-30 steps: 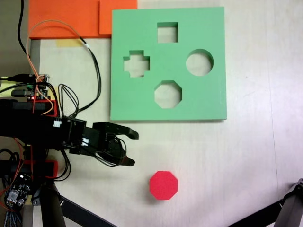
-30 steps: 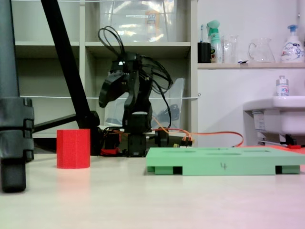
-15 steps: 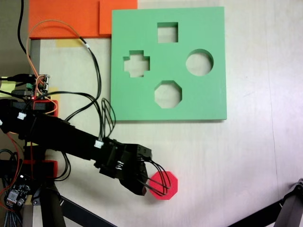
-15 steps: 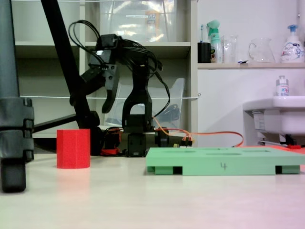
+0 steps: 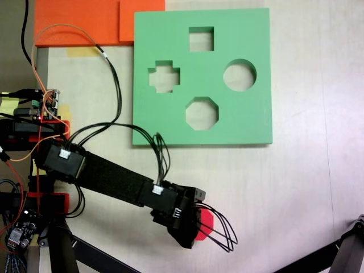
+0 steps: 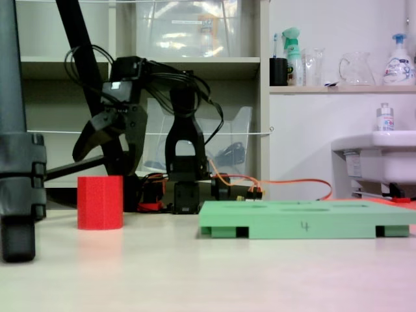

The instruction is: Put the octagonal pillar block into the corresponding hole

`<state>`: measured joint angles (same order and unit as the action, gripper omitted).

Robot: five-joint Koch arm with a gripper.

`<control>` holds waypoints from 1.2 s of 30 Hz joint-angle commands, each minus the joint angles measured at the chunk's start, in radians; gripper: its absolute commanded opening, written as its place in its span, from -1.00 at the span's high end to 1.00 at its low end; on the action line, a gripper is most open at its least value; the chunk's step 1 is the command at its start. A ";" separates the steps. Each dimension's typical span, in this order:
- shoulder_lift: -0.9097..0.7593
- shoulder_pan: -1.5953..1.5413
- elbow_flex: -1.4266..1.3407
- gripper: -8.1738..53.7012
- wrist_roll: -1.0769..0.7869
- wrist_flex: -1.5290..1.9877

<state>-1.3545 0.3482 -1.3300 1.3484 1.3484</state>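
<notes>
Above red block (image 6: 100, 202), hand (image 6: 107, 151) now spread, arrived

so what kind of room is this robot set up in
Probably a lab or utility room rather than a home: open shelving behind the arm, a white sink at the right, and spray and soap bottles on a ledge.

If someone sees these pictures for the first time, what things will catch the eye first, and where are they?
The large green foam board with four cutouts fills the upper middle of the top-down fixed view, the eight-sided hole nearest its lower edge. Below it, the black arm reaches diagonally from the left and hides most of the bright red block. In the low side view, the gripper hangs open just above the red block, its fingers spread apart.
</notes>
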 commanded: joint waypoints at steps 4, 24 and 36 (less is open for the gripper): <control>0.028 0.021 0.052 -0.95 -0.031 0.026; 0.114 0.046 0.061 -0.93 -0.140 0.061; 0.160 0.061 0.049 -0.17 -0.158 0.097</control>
<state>-1.1842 0.3927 -1.2885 1.1950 1.4113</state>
